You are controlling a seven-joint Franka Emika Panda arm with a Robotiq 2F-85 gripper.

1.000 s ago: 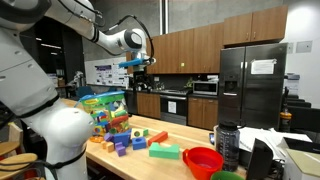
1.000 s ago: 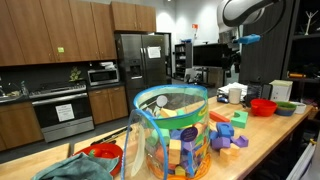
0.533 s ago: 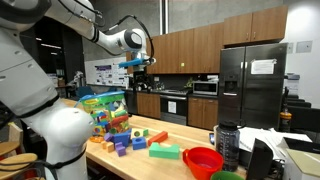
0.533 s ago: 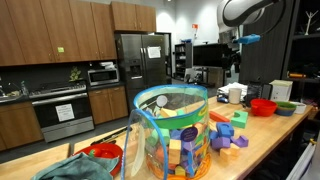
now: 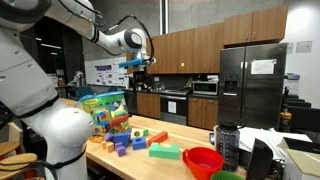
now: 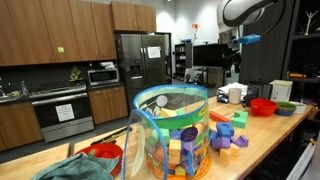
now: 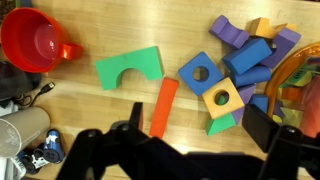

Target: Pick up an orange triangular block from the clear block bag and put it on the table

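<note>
**Arm parked high above the counter.** Over the last second nothing has moved in any view. Your fingers (image 7: pixel 262 130) hang well above the counter (image 7: pixel 90 110), spread wide with nothing between them, and every block lies where it lay. For the task, this suggests the reach into the bag has not begun and every step is still ahead of you.

**The bag.** The clear block bag (image 6: pixel 170 125) stands upright on the counter at 6 o'clock in an exterior view, nearest that camera. It has green trim at its open top, and its see-through wall shows yellow, orange, blue and purple blocks piled nearly to the top. In the wrist view only a curved orange-edged sliver shows at the 3 o'clock border, probably the bag's rim, so the fingers appear to sit off to one side of it. Which piece inside is the orange triangular block cannot be told at this size.

**Loose on the counter below the fingers.**
- A red bowl (image 7: pixel 35 42) at 10 o'clock.
- A green arch (image 7: pixel 130 70) at 11 o'clock.
- An orange-red bar (image 7: pixel 164 107) near centre. It is oblong, not your target.
- A blue block with a hole (image 7: pixel 200 72) at 1 o'clock.
</note>
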